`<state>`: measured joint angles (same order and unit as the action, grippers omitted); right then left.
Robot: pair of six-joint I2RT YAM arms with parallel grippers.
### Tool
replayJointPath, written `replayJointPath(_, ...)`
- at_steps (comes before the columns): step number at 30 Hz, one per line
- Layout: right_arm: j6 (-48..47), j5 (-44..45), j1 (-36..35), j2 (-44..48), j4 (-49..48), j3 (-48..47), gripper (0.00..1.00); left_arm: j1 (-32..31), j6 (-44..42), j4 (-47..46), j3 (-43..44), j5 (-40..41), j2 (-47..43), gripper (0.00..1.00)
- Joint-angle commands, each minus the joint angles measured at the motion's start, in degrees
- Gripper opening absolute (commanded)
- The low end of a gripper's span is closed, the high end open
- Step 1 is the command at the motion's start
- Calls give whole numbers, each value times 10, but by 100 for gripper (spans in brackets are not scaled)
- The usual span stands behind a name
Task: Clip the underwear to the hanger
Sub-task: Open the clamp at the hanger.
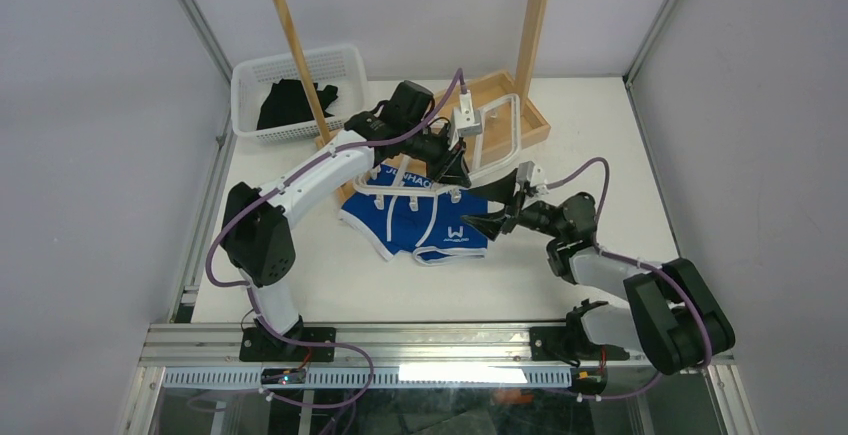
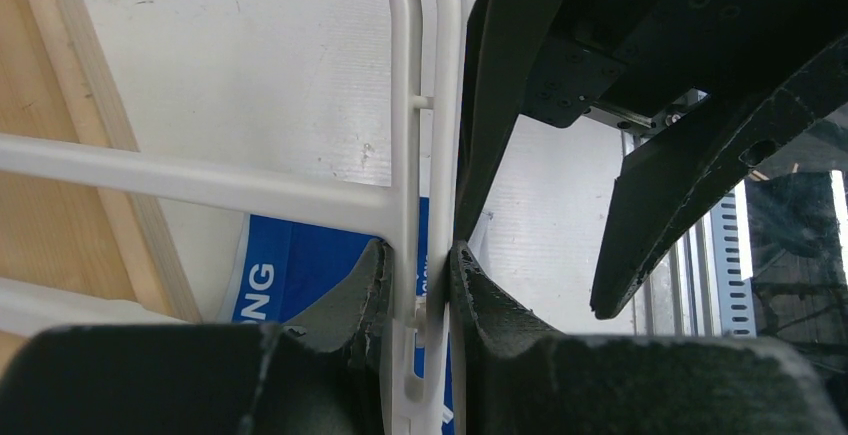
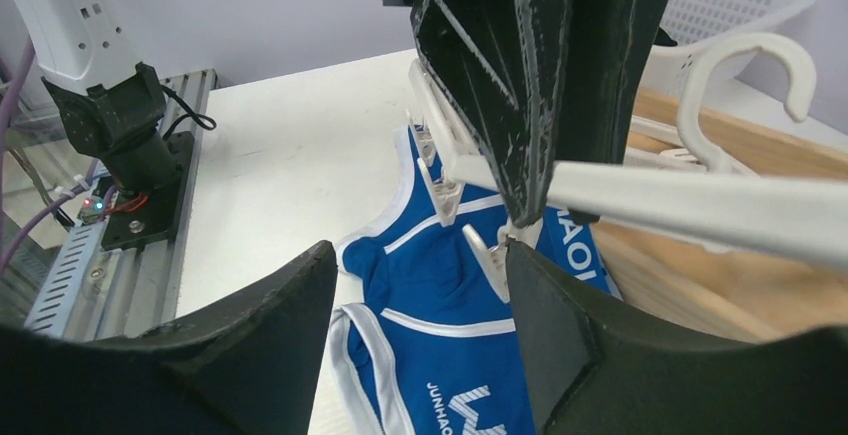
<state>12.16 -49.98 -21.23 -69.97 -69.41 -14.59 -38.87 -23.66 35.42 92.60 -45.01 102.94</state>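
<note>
The blue underwear (image 1: 420, 220) lies flat on the white table, its lettered waistband towards the back. The white hanger (image 1: 517, 127) lies tilted over it, reaching onto the wooden base. My left gripper (image 1: 455, 173) is shut on the hanger's paired side bars (image 2: 428, 155), seen close in the left wrist view, with the underwear (image 2: 300, 265) below. My right gripper (image 1: 493, 205) stands open just right of it. In the right wrist view its fingers (image 3: 560, 335) straddle the underwear (image 3: 450, 335), and a dangling clip (image 3: 487, 255) hangs against the right fingertip. The hanger's hook (image 3: 750, 60) shows behind.
A white basket (image 1: 250, 80) holding a black garment (image 1: 290, 103) sits at the back left. The tall wooden rack's posts (image 1: 300, 55) rise from a wooden base (image 1: 535, 120) at the back. An aluminium rail (image 1: 440, 340) runs along the near edge.
</note>
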Motion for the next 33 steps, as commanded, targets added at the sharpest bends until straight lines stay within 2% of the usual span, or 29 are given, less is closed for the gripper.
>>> replayJointPath(1, -35, -29, 0, -23, -42, -37, 66, 18, -32, -33, 3, 18, -50, 0)
replayJointPath(10, -42, -52, 3, -82, -46, -73, 64, 18, -36, -34, -1, 17, -55, 0)
replayJointPath(22, -3, -65, 13, -172, -152, -100, 72, 18, -40, -33, -8, 17, -67, 0)
replayJointPath(33, 58, -103, 14, -236, -219, -146, 72, 18, -40, -33, -8, 13, -68, 0)
